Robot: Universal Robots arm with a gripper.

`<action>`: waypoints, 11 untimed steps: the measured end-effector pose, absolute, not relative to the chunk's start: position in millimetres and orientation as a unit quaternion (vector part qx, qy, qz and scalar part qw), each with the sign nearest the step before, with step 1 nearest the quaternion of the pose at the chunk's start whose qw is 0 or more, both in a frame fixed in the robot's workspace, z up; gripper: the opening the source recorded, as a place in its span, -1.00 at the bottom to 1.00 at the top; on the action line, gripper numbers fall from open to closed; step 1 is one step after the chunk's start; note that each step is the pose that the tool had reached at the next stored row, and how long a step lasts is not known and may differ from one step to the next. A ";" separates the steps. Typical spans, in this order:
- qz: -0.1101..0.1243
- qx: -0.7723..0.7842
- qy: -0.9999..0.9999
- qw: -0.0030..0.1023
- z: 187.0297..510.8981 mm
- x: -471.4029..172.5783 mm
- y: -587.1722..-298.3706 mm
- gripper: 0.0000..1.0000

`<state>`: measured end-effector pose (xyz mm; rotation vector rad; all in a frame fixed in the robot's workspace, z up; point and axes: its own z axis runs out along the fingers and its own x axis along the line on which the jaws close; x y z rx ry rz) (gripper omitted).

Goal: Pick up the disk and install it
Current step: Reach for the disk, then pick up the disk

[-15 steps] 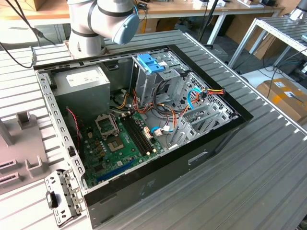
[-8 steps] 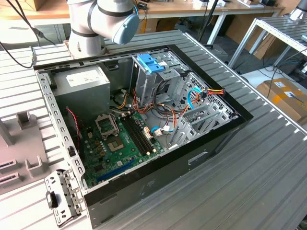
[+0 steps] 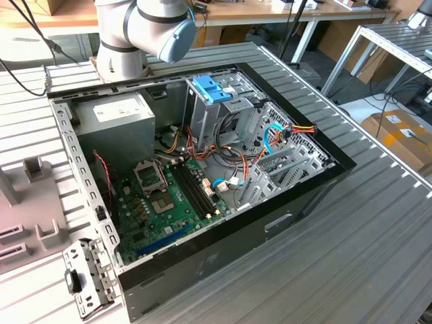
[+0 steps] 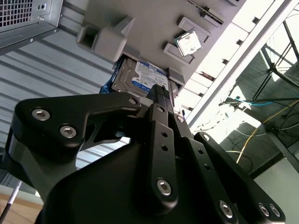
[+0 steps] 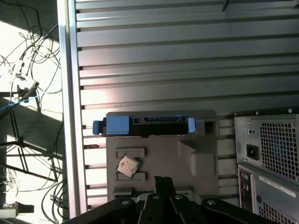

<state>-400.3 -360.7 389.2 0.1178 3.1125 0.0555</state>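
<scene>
Exterior view: open computer case [image 3: 223, 251] lay mid-frame on the ribbed metal worktop [image 3: 364, 260]. Inside it were a green motherboard [image 3: 169, 209] at lower left, a grey power supply [image 3: 111, 116] at upper left, and a metal drive cage [image 3: 237, 111] with a blue latch [image 3: 211, 90] at top centre. First wrist view: a processor chip [image 5: 128, 165] sat on a grey fixture [image 5: 161, 147].

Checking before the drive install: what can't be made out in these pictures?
- Disk, second wrist view: part of it is hidden behind the gripper.
- Disk, first wrist view: seen edge-on, so its label is hidden.
- Arm, exterior view: cut off by the top edge.
- Drive cage, exterior view: its inside is hidden by its own walls and the blue latch.
</scene>
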 end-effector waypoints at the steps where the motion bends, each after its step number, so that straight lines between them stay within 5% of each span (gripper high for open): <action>1: 0.018 0.038 0.999 0.013 389.2 -400.3 -360.7 -0.79; 11: 0.018 -0.005 1.000 0.012 389.2 -400.2 -360.6 -0.79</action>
